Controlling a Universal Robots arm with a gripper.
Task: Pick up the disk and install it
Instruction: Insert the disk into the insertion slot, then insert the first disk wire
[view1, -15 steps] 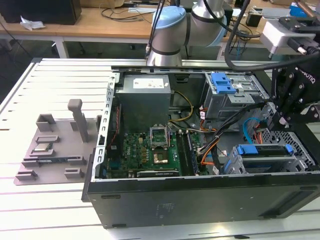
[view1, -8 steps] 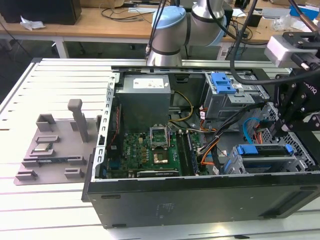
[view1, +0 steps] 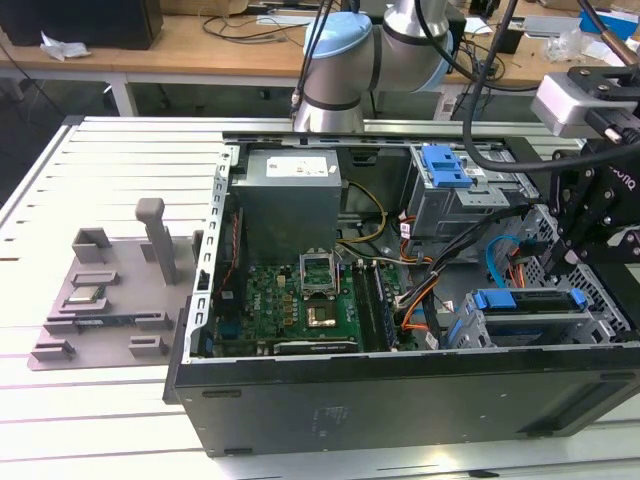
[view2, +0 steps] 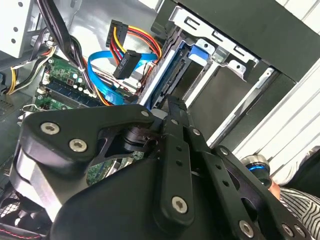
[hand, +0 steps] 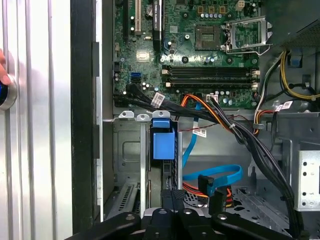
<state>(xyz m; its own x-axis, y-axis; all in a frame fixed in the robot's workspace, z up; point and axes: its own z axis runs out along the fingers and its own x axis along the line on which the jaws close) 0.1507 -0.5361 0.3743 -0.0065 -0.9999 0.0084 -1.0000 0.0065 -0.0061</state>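
The disk, silver with blue rails, sits edge-up in the drive cage at the exterior view's right end of the open computer case. In the first wrist view its blue rail stands upright between the cage walls. My black gripper hangs over that end of the cage. In both wrist views its two fingers lie together, and the gripper is shut with its tips at the disk's near end. The second wrist view puts the gripper right against that end. I cannot tell whether they touch.
A motherboard, a grey power supply box and a blue latch fill the case. Blue and orange cables run close beside the cage. A person's hand rests by a blue-ringed button. A grey fixture lies left of the case.
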